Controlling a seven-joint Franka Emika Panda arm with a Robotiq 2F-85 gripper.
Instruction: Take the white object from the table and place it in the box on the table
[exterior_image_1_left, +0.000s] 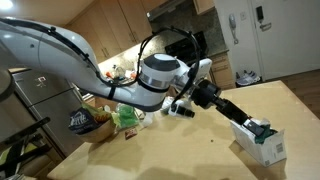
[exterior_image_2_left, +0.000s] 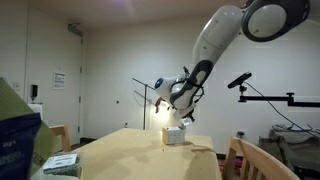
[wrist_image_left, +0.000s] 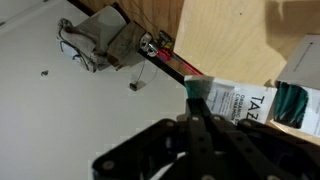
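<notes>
Currently the gripper (exterior_image_1_left: 256, 124) hangs just above the box (exterior_image_1_left: 264, 146), which stands on the table (exterior_image_1_left: 190, 152) toward 4 o'clock in an exterior view. From the opposite side, the box (exterior_image_2_left: 175, 136) sits at 6 o'clock of the gripper, very close under it.

Fingers: together, pinched on the white packet (wrist_image_left: 240, 102). In the wrist view the packet starts right at the fingertips and runs out toward 3 o'clock, printed face to the camera, with its green-teal patch at the near end. I note the packet as held at the box, carried by one edge.

Box: white carton with dark grey print on its side. The gripper covers only part of its top, and green-teal packets show inside, but I cannot tell whether the packet's edge has passed the rim.

A tan basket (exterior_image_1_left: 84, 122) stands toward 9 o'clock on the table, well apart from the box. Its contents are too small to read. A green bag (exterior_image_1_left: 127, 117) lies just beside it, at its 3 o'clock.
</notes>
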